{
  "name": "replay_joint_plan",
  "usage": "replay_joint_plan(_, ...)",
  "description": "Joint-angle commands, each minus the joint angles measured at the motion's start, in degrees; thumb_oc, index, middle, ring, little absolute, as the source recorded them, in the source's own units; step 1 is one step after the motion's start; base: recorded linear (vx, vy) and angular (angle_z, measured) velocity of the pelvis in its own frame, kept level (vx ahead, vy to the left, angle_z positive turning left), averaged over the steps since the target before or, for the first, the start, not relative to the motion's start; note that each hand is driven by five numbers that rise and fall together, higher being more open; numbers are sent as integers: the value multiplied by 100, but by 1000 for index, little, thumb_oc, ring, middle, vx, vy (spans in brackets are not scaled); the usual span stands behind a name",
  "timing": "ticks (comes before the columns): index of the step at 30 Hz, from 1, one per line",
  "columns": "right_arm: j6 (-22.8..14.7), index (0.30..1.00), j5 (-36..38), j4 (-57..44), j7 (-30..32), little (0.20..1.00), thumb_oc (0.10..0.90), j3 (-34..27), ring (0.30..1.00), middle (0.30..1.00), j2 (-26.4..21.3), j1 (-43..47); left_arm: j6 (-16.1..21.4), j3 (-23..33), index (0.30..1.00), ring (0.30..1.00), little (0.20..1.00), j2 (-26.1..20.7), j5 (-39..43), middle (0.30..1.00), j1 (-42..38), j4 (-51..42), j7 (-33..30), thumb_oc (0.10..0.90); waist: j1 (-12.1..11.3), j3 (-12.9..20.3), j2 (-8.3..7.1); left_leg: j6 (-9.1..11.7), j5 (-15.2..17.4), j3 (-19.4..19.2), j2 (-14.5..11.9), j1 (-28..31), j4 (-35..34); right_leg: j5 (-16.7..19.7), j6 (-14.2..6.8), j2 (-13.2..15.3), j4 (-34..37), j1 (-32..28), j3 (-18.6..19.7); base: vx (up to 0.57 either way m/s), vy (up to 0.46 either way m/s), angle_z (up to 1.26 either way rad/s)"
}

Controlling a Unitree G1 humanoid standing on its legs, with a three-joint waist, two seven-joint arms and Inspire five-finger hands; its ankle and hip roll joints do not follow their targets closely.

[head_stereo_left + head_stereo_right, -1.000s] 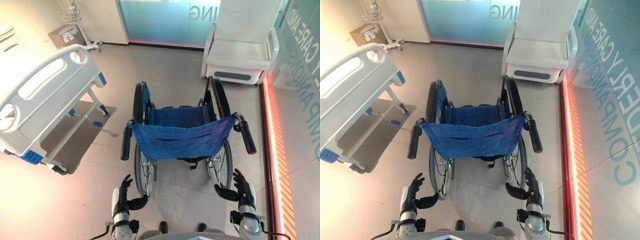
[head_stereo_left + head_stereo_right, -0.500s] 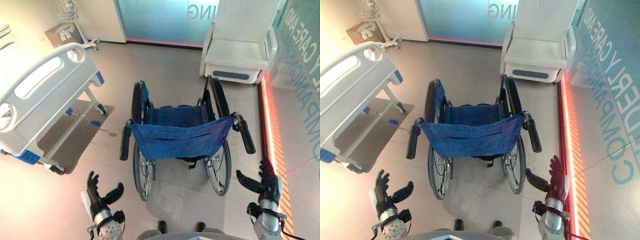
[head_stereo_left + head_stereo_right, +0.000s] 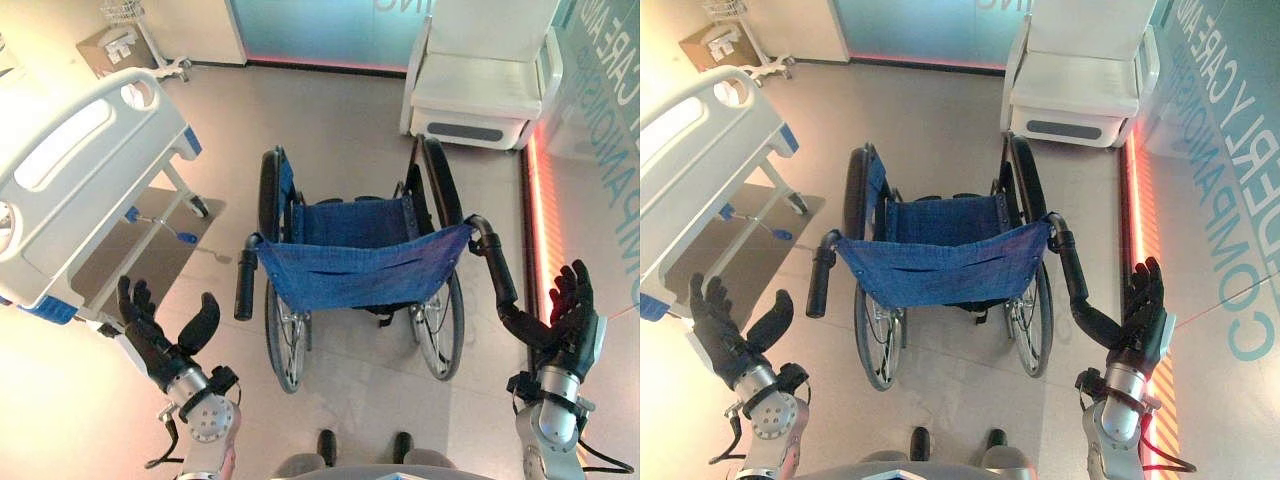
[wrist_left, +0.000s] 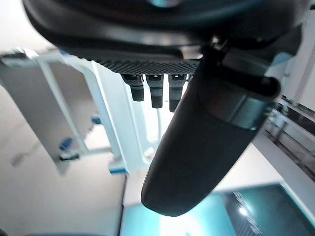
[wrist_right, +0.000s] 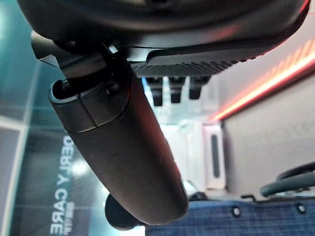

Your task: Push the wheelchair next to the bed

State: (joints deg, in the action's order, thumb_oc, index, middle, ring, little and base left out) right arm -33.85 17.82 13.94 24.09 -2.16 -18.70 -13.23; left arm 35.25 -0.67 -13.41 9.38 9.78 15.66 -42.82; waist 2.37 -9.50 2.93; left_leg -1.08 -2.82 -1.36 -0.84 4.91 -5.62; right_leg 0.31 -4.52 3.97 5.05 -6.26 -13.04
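Observation:
A wheelchair (image 3: 362, 268) with a blue cloth seat and back stands in the middle of the floor, its back towards me. Its two black push handles (image 3: 245, 285) (image 3: 498, 268) stick out at either side. The white hospital bed (image 3: 75, 180) with a blue-cornered footboard is at the left. My left hand (image 3: 160, 335) is raised and open, left of the left handle and apart from it. My right hand (image 3: 565, 320) is raised and open, just right of the right handle; its thumb reaches towards the grip's end.
A white armchair (image 3: 485, 75) stands behind the wheelchair at the back right. A red lit strip (image 3: 535, 220) runs along the floor at the right wall. A wheeled stand (image 3: 140, 40) and a cardboard box are in the far left corner.
Both hands have risen and spread outward, from low behind the wheels to the level of the push handles. The view has shifted slightly.

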Motion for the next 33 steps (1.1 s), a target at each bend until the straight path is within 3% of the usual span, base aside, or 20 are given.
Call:
replay_joint_plan(1,-832,900,-496,-936,380,900,800,-466,900,900,-492,998,334,295,900,900,900,-703,-194,900,-680,-404,310,800,51,167,-173,-47,451,-251,133,241,62,-252,144,-89,-409,118,336,0,0,0)
replay_joint_plan(9,-760,900,-650,-1074,615,900,800,-586,900,900,-855,1490,266,271,900,900,900,-924,-198,900,-1131,-651,362,800,15,228,-163,-44,435,-207,137,241,62,-284,159,-106,-425,108,357,0,0,0)
replay_joint_plan(13,-580,900,-1271,-1225,887,900,800,-635,900,900,-881,1505,225,309,900,900,900,-897,-246,900,-1154,-730,410,800,-2,257,-165,-43,438,-193,147,254,64,-304,168,-119,-455,105,375,0,0,0)
replay_joint_plan(15,59,900,-1974,-1174,1050,900,800,-603,900,900,-1056,1491,127,302,900,900,900,-904,-216,900,-1183,-726,486,800,6,262,-176,-50,442,-178,161,262,67,-305,166,-129,-465,107,401,0,0,0)
replay_joint_plan(18,320,900,-1943,-1102,903,900,800,-609,900,900,-1231,1487,11,346,900,900,900,-935,-158,900,-1192,-775,599,800,10,260,-192,-56,439,-180,159,258,68,-296,163,-133,-462,113,411,0,0,0)
replay_joint_plan(24,356,900,-1187,-1262,-584,900,800,-671,900,900,-1232,1333,-7,455,900,900,900,-955,-32,900,-1057,-891,1038,800,15,219,-224,-55,431,-213,146,240,84,-284,152,-137,-501,148,426,0,0,0)
replay_joint_plan(26,635,900,-988,-1329,-1273,900,800,-645,900,900,-1264,1290,5,477,900,900,900,-968,-12,900,-1029,-948,1138,800,20,206,-234,-55,426,-218,145,234,87,-286,149,-134,-523,164,420,0,0,0)
replay_joint_plan(28,1154,900,-587,-1336,-2057,900,800,-598,900,900,-1368,1218,-30,533,900,900,900,-1013,18,900,-1003,-1043,1354,800,22,188,-270,-51,413,-229,142,218,97,-285,145,-134,-559,189,417,0,0,0)
replay_joint_plan(30,1423,900,-182,-1282,-2500,900,800,-601,900,900,-1451,1174,-79,564,900,900,900,-1084,70,900,-984,-1118,1510,800,21,175,-299,-46,403,-232,137,201,106,-285,142,-132,-589,212,407,0,0,0)
replay_joint_plan(33,1412,900,294,-1184,-2891,900,800,-646,900,900,-1535,1138,-96,572,900,900,900,-1198,123,900,-978,-1156,1667,800,24,155,-335,-51,399,-243,132,192,117,-284,130,-128,-630,234,382,-12,-21,1)
